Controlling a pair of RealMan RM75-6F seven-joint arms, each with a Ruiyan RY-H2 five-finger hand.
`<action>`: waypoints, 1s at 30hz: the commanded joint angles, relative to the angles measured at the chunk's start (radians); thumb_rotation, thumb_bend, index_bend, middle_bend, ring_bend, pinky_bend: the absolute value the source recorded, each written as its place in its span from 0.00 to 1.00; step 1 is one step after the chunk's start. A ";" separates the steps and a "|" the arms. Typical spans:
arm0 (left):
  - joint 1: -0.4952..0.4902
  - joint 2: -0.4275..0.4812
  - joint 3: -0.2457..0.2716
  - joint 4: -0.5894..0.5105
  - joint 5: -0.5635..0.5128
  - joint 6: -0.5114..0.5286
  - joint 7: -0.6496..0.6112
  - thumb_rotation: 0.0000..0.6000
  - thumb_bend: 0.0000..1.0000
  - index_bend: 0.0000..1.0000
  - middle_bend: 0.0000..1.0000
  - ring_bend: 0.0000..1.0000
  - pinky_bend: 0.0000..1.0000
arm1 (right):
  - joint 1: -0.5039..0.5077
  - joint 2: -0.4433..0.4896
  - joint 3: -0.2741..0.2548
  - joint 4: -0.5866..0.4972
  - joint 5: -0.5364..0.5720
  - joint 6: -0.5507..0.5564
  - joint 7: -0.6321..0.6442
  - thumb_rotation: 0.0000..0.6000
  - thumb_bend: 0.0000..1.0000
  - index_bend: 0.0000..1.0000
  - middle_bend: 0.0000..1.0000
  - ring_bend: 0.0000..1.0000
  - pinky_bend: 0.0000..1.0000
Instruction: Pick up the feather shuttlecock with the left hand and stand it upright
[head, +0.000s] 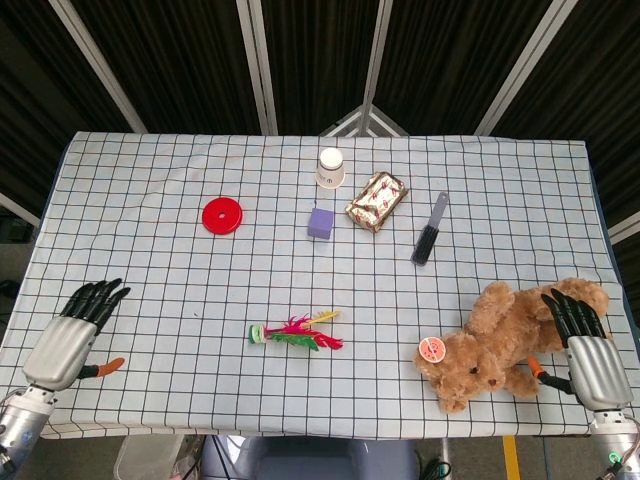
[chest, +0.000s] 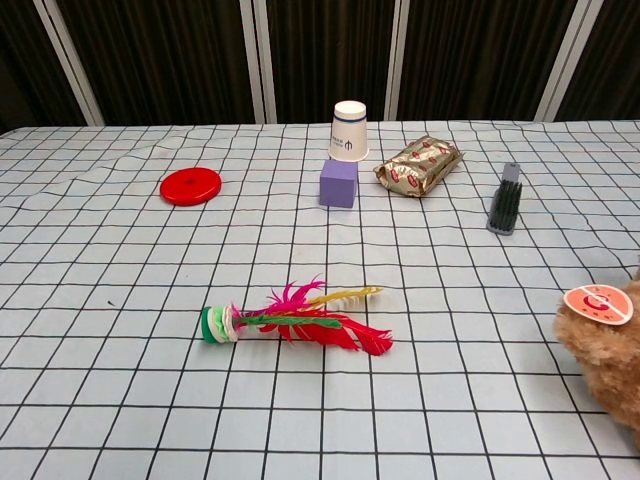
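The feather shuttlecock (head: 296, 332) lies on its side near the middle front of the checked table, its green and white base to the left and red, pink and yellow feathers to the right; the chest view shows the shuttlecock (chest: 295, 324) too. My left hand (head: 72, 338) hovers open at the table's front left, well left of the shuttlecock, fingers stretched forward. My right hand (head: 583, 347) is open at the front right, beside the teddy bear. Neither hand appears in the chest view.
A brown teddy bear (head: 498, 339) with an orange tag lies front right. Further back are a red disc (head: 223, 216), a purple cube (head: 321, 222), an upturned paper cup (head: 330, 167), a gold snack packet (head: 376, 200) and a grey brush (head: 430, 230).
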 joint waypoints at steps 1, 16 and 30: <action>-0.066 0.009 -0.009 -0.007 0.049 -0.068 0.026 1.00 0.17 0.05 0.00 0.00 0.00 | 0.000 0.000 0.000 0.000 0.001 -0.001 0.001 1.00 0.34 0.00 0.00 0.00 0.00; -0.244 -0.305 -0.096 -0.015 -0.073 -0.286 0.323 1.00 0.37 0.34 0.02 0.00 0.00 | 0.001 0.002 0.002 -0.002 0.007 -0.005 0.009 1.00 0.34 0.00 0.00 0.00 0.00; -0.373 -0.594 -0.171 0.082 -0.231 -0.366 0.522 1.00 0.38 0.38 0.03 0.00 0.00 | 0.001 0.003 0.005 -0.006 0.019 -0.011 0.022 1.00 0.34 0.00 0.00 0.00 0.00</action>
